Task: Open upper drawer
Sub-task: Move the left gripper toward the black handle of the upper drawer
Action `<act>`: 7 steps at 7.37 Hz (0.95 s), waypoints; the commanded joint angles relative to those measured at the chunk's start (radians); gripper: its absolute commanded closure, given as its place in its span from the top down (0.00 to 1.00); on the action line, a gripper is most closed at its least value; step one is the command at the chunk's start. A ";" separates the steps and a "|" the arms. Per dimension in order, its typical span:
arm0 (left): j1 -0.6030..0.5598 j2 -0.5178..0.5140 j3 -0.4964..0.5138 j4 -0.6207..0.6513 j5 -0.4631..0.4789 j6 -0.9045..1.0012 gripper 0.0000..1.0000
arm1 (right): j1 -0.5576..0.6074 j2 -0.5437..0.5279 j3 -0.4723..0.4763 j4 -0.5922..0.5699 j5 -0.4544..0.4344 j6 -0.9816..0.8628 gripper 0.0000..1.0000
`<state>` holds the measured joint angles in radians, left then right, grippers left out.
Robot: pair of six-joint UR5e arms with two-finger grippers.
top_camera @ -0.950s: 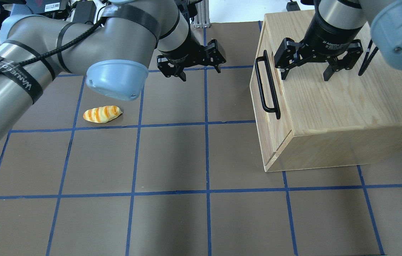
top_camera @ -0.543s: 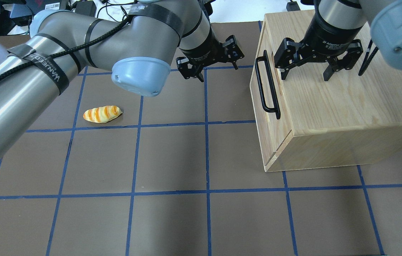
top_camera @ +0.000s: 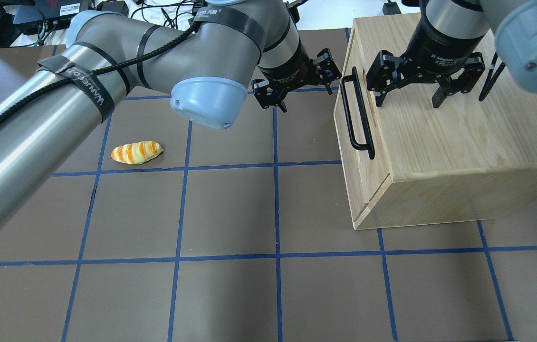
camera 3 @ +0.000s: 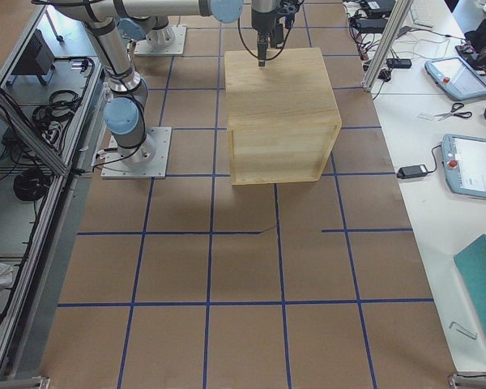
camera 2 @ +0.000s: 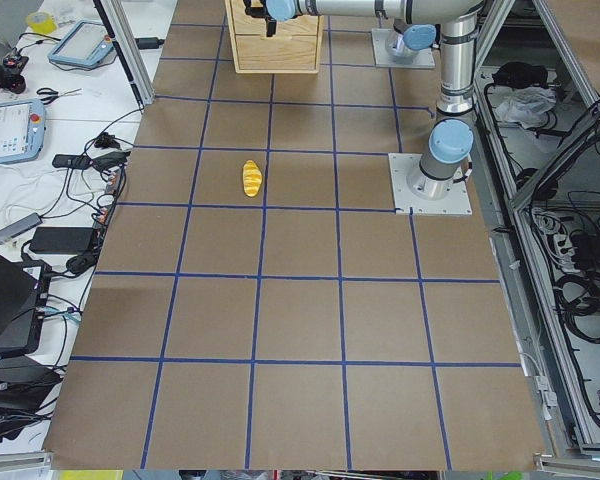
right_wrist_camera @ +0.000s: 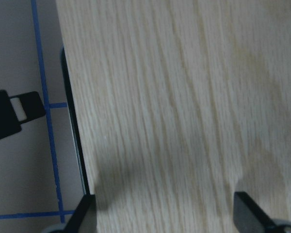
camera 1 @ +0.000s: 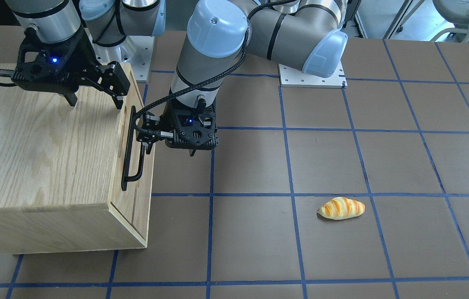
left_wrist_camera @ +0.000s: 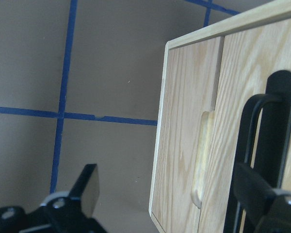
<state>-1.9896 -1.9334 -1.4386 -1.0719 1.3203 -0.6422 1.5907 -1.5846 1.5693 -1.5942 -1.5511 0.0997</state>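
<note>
Drawer (left_wrist_camera: 240, 63) is sitting shut, flush in the cabinet (top_camera: 463, 142) face turned toward the left arm's side. The cabinet is standing on the robot's right part of the tabletop (top_camera: 230, 213). Nothing is being pulled yet.

Handle (left_wrist_camera: 281, 126) is standing proud of the front as a long black bar, next to the slot (left_wrist_camera: 203, 160). Judged the obvious grab point, since the flat oak is offering nothing else to pinch.

Left gripper (top_camera: 302, 92) is being held just beside the handle, jaws spread wide and empty. In the wrist view one finger (left_wrist_camera: 262, 196) is overlapping the bar and the other (left_wrist_camera: 85, 189) is being held out over bare tabletop, so the bar is not yet being straddled. Judged: approach step, early in the task, with the jaws being held wide to clear the bar before closing.

Right gripper (top_camera: 408, 102) is being held over the cabinet top near the front edge, jaws also wide, nothing between them. Contact with the top cannot be told. Likely purpose is bracing, so the cabinet is not dragged along with the drawer.

Bread (top_camera: 136, 152) is lying well apart on the left side, not involved.
</note>
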 commanded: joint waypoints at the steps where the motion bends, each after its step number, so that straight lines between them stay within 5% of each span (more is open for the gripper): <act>1: -0.008 -0.024 0.018 0.006 -0.027 -0.058 1.00 | 0.000 0.000 0.000 -0.001 0.000 0.000 1.00; 7: -0.040 -0.050 0.035 -0.006 -0.027 -0.096 1.00 | 0.000 0.000 0.000 -0.001 0.000 0.000 1.00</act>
<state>-2.0284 -1.9816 -1.4026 -1.0737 1.2919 -0.7356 1.5907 -1.5846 1.5692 -1.5941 -1.5509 0.0997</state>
